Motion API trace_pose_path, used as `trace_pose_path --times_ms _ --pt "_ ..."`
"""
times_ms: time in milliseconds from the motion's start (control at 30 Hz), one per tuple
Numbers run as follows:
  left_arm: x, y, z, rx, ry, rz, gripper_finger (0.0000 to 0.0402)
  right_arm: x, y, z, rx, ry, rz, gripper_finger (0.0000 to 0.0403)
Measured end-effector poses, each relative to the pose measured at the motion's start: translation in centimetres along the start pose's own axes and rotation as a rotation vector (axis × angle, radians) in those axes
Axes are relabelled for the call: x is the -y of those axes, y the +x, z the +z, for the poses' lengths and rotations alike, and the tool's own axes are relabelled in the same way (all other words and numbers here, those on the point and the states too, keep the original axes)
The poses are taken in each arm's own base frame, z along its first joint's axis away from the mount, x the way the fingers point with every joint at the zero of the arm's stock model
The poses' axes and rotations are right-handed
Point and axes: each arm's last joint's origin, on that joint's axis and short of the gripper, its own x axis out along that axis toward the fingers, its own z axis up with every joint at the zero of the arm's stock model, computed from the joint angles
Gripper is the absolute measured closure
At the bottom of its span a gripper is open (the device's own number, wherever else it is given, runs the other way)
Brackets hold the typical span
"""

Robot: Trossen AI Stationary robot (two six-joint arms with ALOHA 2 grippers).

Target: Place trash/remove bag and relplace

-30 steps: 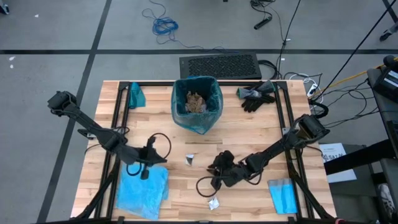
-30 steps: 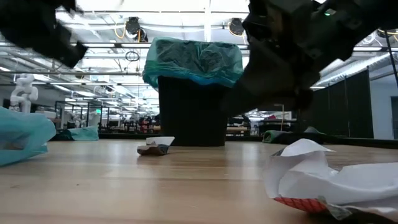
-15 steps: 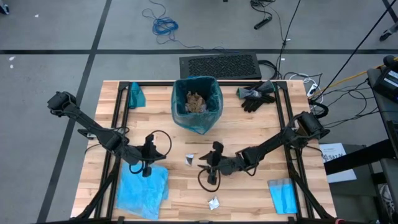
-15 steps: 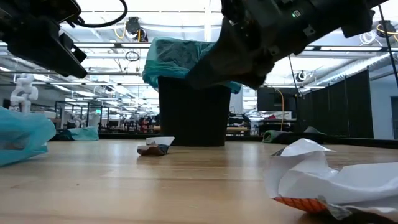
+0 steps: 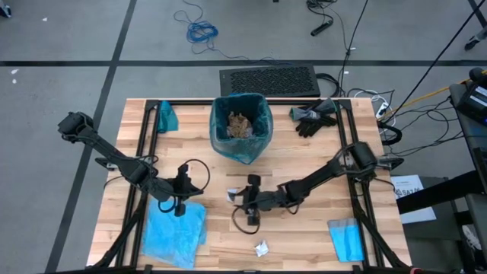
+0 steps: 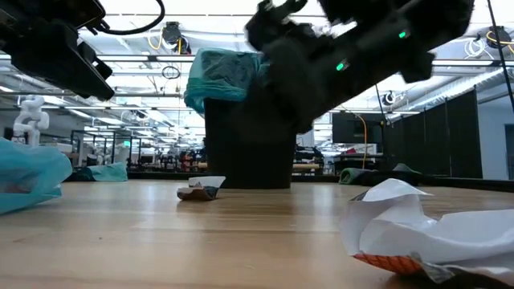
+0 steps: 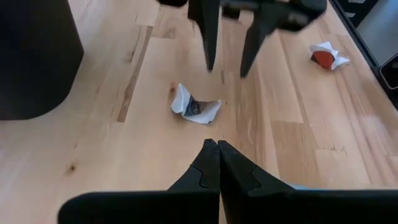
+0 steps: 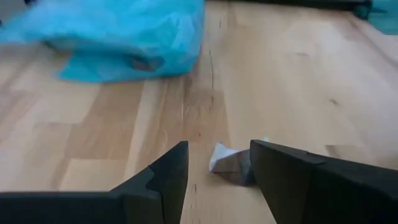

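Trash-collecting step, judging by 1 white wrapper point(image 5: 233, 195) lying mid-frame on the table point(image 5: 304, 228), just left of the right gripper point(image 5: 247, 192), jaws apart. Next: lower over it and close. Left gripper point(image 5: 185, 185) at lower left, jaws together, empty.

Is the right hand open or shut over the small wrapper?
Open: the right hand has a clear gap between its fingers, with the wrapper lying on the table just ahead, ungripped.

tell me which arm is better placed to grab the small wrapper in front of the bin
Right. The right hand is open and pointed at the wrapper, which lies just ahead between its fingers. The left hand is shut and farther back.
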Motion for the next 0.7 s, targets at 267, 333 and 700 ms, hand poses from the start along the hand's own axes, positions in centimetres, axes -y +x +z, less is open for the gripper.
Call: trace_pose_path --times_ms 267,333,700 --pt "0.0 0.0 0.0 0.001 0.0 0.0 0.0402 -0.1 2.9 0.7 -0.131 -0.066 -0.033 0.0238" --pt "0.0 0.0 0.0 0.0 0.0 0.0 0.0402 0.2 3.2 0.4 -0.182 -0.054 -0.046 0.0238" --pt "0.0 0.0 0.0 0.0 0.001 -0.001 0.0402 1.2 3.5 0.0 -0.238 0.05 -0.087 0.0342"
